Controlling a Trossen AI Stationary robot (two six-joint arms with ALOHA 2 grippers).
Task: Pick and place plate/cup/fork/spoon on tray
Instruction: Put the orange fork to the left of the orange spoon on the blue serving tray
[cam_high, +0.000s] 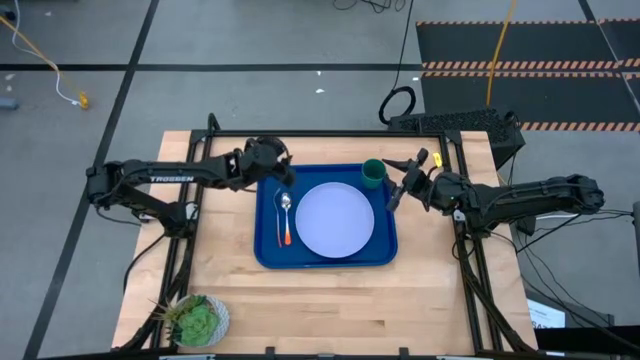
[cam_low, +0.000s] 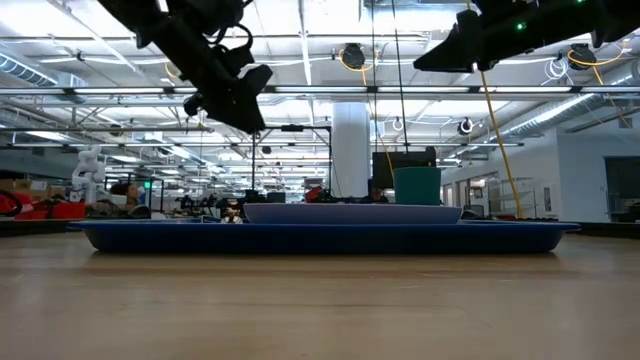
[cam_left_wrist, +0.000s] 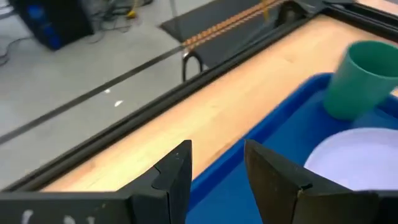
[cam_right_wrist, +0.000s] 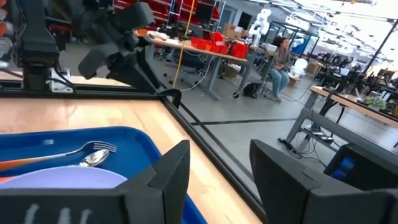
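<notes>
Four items already lie in the tray (cam_high: 268, 255): we find the plate (cam_high: 334, 220) centred on its floor, the cup (cam_high: 373, 174) upright in the far corner on the right arm's side, and the spoon (cam_high: 285, 203) and fork (cam_high: 280, 222) lying side by side just beside the plate on the left arm's side. The cutlery handles are orange and point toward the near rim. We judge this a place-setting arrangement: the plate takes the widest area, and the smaller pieces fill the margins so nothing overlaps. The tray rests on the table (cam_high: 330, 300), with a potted plant (cam_high: 197, 320) well apart at a near corner. The left gripper (cam_left_wrist: 216, 177) hangs above the far tray corner near the cutlery, its fingers apart and holding nothing. The right gripper (cam_right_wrist: 219, 168) hangs above the tray edge just beside the cup, fingers likewise apart and empty. We judge the placing not yet complete, with the left arm starting to reach down for the cutlery and the right arm raised clear of the tray.
</notes>
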